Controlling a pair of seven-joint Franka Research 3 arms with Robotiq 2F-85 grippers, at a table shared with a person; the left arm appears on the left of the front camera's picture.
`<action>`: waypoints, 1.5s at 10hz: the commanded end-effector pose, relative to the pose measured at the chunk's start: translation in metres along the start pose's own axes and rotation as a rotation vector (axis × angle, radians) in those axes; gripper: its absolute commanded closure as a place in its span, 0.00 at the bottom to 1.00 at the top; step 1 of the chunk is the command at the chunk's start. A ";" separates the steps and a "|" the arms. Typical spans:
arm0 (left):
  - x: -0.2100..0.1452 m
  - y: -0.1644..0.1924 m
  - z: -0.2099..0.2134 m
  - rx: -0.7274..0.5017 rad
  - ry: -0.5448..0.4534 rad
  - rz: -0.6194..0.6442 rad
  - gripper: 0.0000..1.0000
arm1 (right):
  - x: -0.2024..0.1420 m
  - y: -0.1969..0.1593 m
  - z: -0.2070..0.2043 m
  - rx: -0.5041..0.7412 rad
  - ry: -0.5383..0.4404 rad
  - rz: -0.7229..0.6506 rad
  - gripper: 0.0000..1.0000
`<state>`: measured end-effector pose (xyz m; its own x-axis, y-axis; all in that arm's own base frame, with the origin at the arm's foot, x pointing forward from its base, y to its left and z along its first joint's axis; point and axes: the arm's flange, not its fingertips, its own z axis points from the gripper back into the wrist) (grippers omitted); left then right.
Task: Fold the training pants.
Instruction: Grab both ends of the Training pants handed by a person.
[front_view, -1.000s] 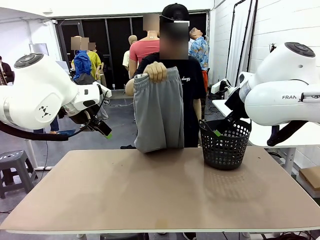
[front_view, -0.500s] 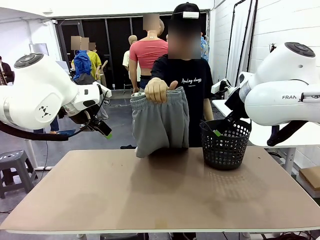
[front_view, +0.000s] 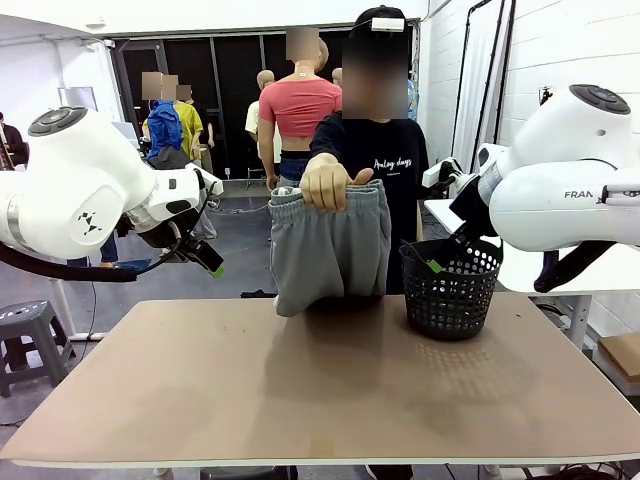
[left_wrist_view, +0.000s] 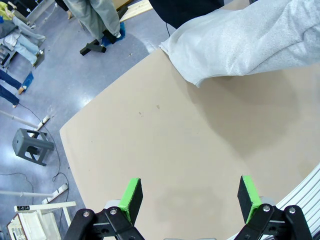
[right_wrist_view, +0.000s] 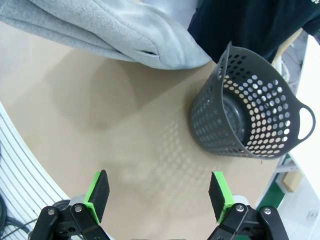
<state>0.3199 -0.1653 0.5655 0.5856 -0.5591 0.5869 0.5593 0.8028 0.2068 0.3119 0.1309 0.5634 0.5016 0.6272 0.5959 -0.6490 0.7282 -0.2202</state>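
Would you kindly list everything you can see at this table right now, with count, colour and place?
table: one, light brown top, middle of the scene
training pants: one, light grey, hanging at the table's far edge, held up by the waistband
basket: one, black mesh plastic, on the table's far right, just right of the training pants
stool: one, grey, on the floor left of the table
person's hand: one, gripping the waistband
left gripper: one, black with green pads, open, raised at the table's left
right gripper: one, black with green pads, open, raised at the table's right, near the basket
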 end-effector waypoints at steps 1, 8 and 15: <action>0.000 0.000 0.000 0.001 -0.009 -0.009 0.00 | 0.000 0.000 0.000 0.000 0.000 -0.001 0.00; 0.000 0.017 0.012 -0.014 0.004 -0.213 0.00 | 0.001 -0.007 -0.002 0.015 0.006 0.204 0.00; 0.016 0.041 -0.037 -0.215 -0.011 -0.836 0.00 | -0.006 -0.060 -0.031 0.135 0.117 0.657 0.00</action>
<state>0.3608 -0.1521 0.5575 0.0139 -0.9534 0.3013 0.8926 0.1476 0.4261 0.3529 0.0965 0.5522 0.0668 0.9460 0.3171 -0.8882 0.2012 -0.4130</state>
